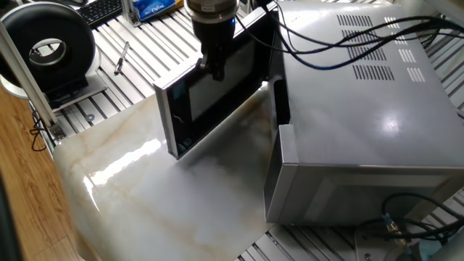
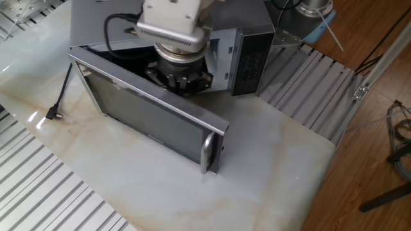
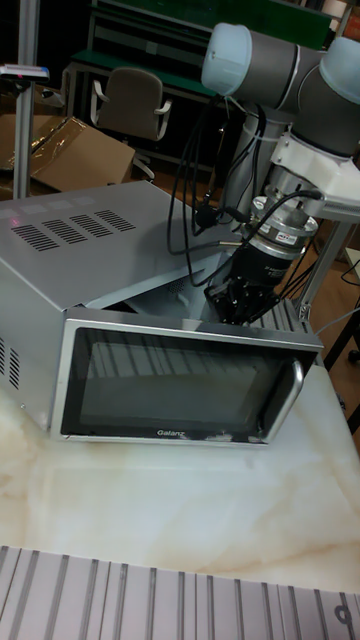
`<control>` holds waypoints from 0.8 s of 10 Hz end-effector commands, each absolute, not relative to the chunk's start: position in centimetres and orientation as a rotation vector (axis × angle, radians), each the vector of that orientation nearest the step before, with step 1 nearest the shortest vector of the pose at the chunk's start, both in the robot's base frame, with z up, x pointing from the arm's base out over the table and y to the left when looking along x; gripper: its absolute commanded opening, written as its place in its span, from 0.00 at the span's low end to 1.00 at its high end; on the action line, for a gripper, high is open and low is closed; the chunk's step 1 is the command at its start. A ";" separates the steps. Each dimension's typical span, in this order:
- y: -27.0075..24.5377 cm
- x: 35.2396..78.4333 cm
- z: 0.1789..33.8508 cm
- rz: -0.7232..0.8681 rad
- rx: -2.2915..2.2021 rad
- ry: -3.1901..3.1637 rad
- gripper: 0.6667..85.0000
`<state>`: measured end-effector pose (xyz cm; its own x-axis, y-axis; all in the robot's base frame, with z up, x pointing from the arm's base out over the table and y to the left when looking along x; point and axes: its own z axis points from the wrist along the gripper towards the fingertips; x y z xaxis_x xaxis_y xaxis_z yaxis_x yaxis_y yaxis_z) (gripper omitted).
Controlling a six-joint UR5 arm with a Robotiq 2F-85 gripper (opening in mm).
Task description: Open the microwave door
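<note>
The microwave (image 1: pixel 362 109) (image 2: pixel 109 25) (image 3: pixel 90 240) is a big silver-grey box with vent slots, standing on a marble top. Its door (image 1: pixel 210 109) (image 2: pixel 154 119) (image 3: pixel 170 385) stands partly swung out, hinged on the side away from its curved silver handle (image 2: pixel 207 151) (image 3: pixel 290 395). My gripper (image 1: pixel 216 70) (image 2: pixel 178 82) (image 3: pixel 232 302) reaches down into the gap behind the door, against its inner face just below the top edge. The door's rim hides the fingertips in two views, and how far apart they stand is unclear.
A round black ring-shaped device (image 1: pixel 47 47) and a keyboard (image 1: pixel 101 11) sit on the slatted metal surface beyond the marble top (image 1: pixel 145 196). A black cable with a plug (image 2: pixel 54 115) lies beside the microwave. Arm cables drape over the casing (image 1: pixel 341 54).
</note>
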<state>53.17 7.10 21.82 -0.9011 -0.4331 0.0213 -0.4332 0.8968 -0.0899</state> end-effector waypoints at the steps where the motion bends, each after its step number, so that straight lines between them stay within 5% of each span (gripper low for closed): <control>1: 8.2 52.0 22.5 0.070 0.588 -3.084 0.00; 8: 11.4 52.8 22.6 -0.109 0.390 -3.170 0.00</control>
<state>52.74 10.50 22.41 -0.9619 -0.2690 -0.0490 -0.2705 0.9623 0.0271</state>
